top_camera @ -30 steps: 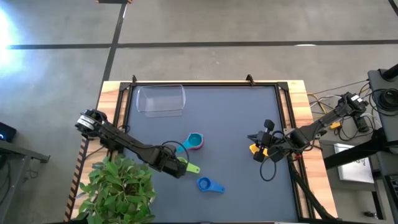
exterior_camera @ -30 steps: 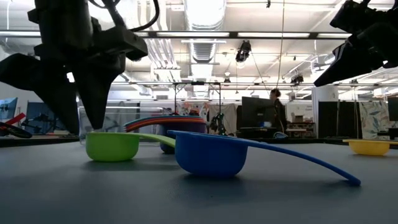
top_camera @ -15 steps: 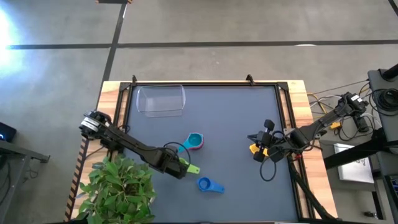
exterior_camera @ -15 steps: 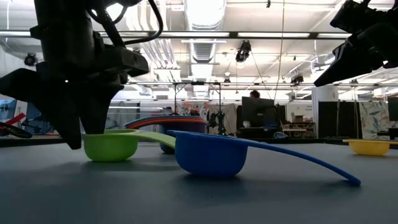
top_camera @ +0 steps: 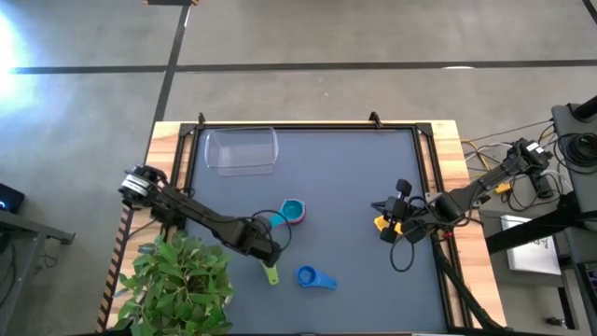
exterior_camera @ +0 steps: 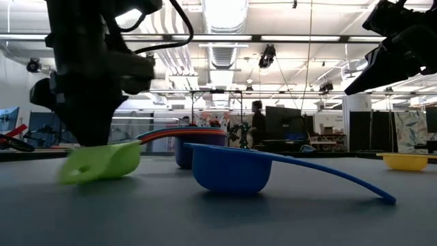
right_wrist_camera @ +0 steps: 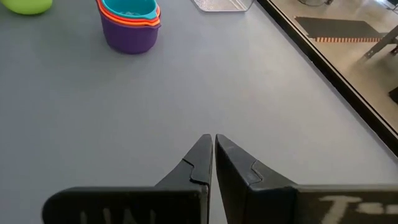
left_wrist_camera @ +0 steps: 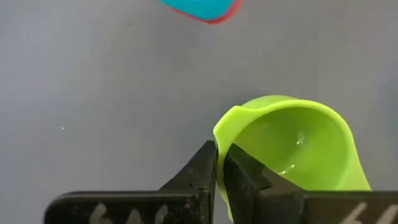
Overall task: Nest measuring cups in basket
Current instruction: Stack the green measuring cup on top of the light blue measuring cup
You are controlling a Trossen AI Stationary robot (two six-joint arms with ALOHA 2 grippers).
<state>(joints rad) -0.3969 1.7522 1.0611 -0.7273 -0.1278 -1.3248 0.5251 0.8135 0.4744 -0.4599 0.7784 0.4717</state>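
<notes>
My left gripper (top_camera: pixel 264 252) is shut on the green measuring cup (left_wrist_camera: pixel 292 149) at the table's near left. From above, only the cup's handle (top_camera: pixel 270 273) shows, pointing toward the near edge. A blue cup (top_camera: pixel 312 277) lies on the table just right of it. A stack of cups (top_camera: pixel 292 212), teal on top and purple at the bottom (right_wrist_camera: pixel 130 25), stands farther back. The yellow cup (top_camera: pixel 381 222) lies beside my right gripper (right_wrist_camera: pixel 213 146), which is shut and hangs above the table's right side. The clear basket (top_camera: pixel 241 149) stands at the far left. My left gripper pinches the green cup's bowl wall at its rim (left_wrist_camera: pixel 219 138), one finger inside the bowl and one outside. The fingers come from above, pointing steeply down. The cup sits tilted in the hold (exterior_camera: pixel 102 162); whether its low side rests on the table cannot be told.
A potted plant (top_camera: pixel 177 285) overhangs the near left corner. A raised frame (top_camera: pixel 308 125) runs round the table. Open grey surface lies between the stack and the yellow cup. A person (exterior_camera: pixel 256 123) stands far off in the room.
My left gripper has rolled about its own axis, sunk a little and shut on the green cup's rim. The cup has turned about and tipped: its handle, which pointed toward the table's right, now points toward the near edge.
</notes>
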